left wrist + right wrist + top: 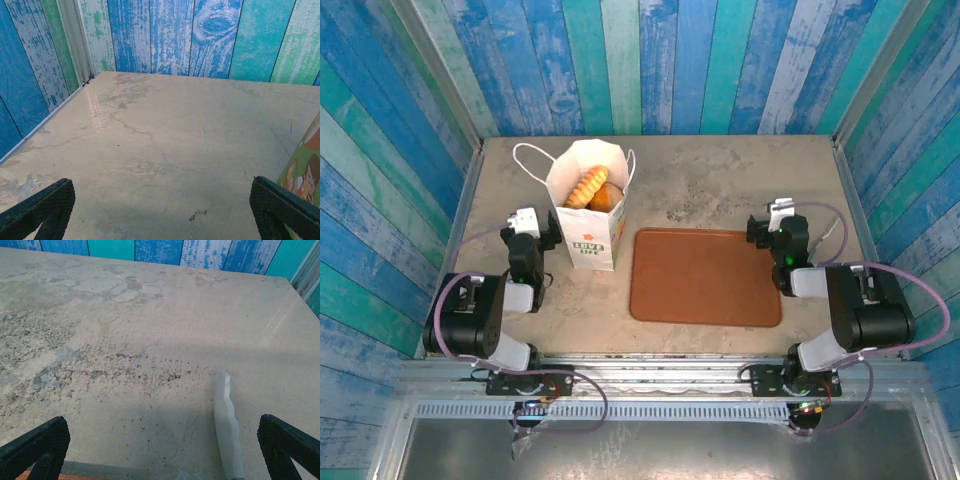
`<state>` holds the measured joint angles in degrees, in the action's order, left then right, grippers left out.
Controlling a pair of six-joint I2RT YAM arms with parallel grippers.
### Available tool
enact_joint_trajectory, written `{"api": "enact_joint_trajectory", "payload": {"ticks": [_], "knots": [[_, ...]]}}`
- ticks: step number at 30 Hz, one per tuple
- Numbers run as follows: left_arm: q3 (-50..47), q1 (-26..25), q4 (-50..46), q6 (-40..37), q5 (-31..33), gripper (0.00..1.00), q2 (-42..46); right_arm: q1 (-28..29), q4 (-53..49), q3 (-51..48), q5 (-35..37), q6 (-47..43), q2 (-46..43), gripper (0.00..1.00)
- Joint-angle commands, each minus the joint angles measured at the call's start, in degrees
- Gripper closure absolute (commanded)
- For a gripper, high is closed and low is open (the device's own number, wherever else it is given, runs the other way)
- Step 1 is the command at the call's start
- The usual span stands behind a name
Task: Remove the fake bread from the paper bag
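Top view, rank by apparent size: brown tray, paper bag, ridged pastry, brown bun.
Largest: brown tray
Next: paper bag
Smallest: ridged pastry and brown bun, both partly hidden inside the bag, too alike to rank.

The fake bread (pixel 586 187) sits in the upright paper bag (pixel 593 240).

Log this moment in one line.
left gripper: open, empty; right gripper: open, empty; glossy golden-brown toy bread: inside upright white paper bag; flat brown tray: right of bag

Top camera looks down from behind; wrist cameras skim low over table (pixel 720 180).
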<state>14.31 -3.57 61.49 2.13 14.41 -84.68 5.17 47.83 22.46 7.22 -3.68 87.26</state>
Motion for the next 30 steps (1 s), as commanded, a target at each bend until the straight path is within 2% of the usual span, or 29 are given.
{"api": "enact_joint_trajectory", "payload": {"ticks": [1, 30], "knots": [[0.9, 0.1, 0.2, -0.1, 0.2, 0.06, -1.1, -0.1, -0.2, 1.0, -0.5, -0.2, -0.4, 0.0], [0.0, 0.1, 1.4, 0.5, 1.3, 0.06, -0.5, -0.4, 0.1, 0.8, -1.5, -0.2, -0.7, 0.0]]}}
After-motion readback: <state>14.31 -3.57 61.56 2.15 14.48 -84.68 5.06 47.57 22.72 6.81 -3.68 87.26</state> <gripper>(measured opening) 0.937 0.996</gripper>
